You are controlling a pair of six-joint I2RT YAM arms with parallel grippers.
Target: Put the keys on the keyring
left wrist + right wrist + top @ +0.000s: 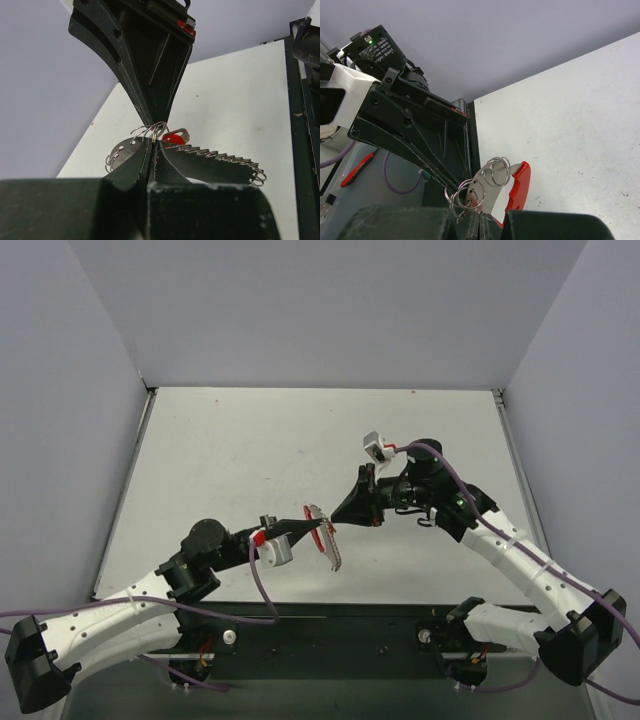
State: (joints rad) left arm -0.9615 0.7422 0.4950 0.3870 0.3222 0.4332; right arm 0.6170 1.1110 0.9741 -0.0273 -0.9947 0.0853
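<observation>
- While the left hand (312, 526) is stretched out from the near-left corner, its fingers are pinched tight on the keyring (326, 542).
- Keyring's up off the tabletop (250, 440), over the middle by the near edge, red arc and toothed grey rim on show, little wire loops bunched at the grip.
- Right hand (334, 523) meets it tip to tip, clamped on a separate small piece against the ring.

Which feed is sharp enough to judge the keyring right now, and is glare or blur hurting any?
Left wrist: near fingers a dark blur, keyring teeth sharp, little glare. Right wrist: its own fingers blurred too, wire loops crisp. Top external: evenly lit, but the keyring is tiny.
</observation>
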